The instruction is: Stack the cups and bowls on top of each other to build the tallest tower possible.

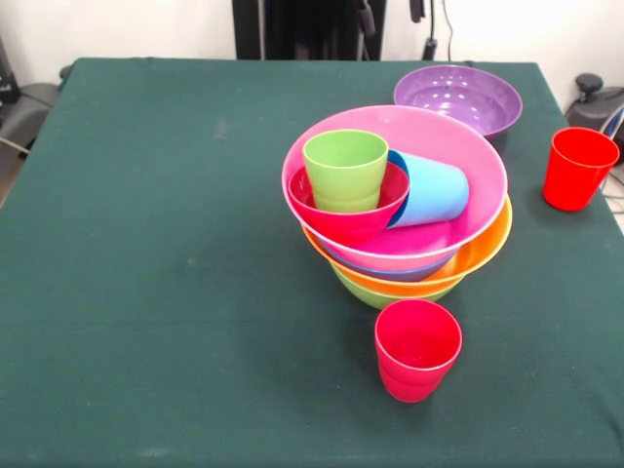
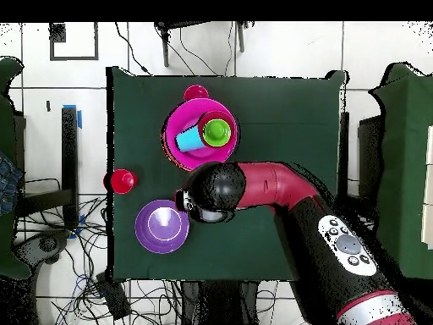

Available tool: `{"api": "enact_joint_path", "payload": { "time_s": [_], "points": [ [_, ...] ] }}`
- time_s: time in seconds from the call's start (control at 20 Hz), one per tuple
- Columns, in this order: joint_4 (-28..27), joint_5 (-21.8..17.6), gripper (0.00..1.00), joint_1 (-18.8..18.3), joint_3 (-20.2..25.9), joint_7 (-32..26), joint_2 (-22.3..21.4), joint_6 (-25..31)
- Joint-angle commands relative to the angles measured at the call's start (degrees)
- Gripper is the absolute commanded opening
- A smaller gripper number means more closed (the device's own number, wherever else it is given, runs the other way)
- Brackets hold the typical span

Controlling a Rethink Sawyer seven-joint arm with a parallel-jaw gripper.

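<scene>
I see the arm's head (image 2: 211, 190) hanging over the worktop (image 1: 146, 244), but the pincer beneath it is hidden, so I cannot tell its state. Just beside it stands the tower (image 1: 405, 249): nested lime, orange, blue and pink bowls holding a small red bowl (image 1: 349, 210) with a green cup (image 1: 345, 168) upright inside and a sky blue cup (image 1: 429, 190) on its side. The purple bowl (image 1: 458, 97) sits near the worktop's corner; red cups (image 1: 417, 349) flank the tower.
</scene>
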Motion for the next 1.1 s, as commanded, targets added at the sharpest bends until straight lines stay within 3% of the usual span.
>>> {"api": "enact_joint_path", "payload": {
  "time_s": [0.05, 0.5, 0.8, 1.1],
  "points": [
    [1.95, -3.19, 1.0, 4.22, -8.29, 11.38, 4.35, -3.8],
    [-2.57, -5.02, 1.0, 8.95, -13.92, 10.91, 12.71, -12.7],
    [-3.01, -3.79, 1.0, 11.82, -17.78, 11.72, 16.6, -20.21],
    [-4.79, -1.96, 1.0, 13.62, -21.17, 10.42, 19.82, -22.9]
  ]
}}
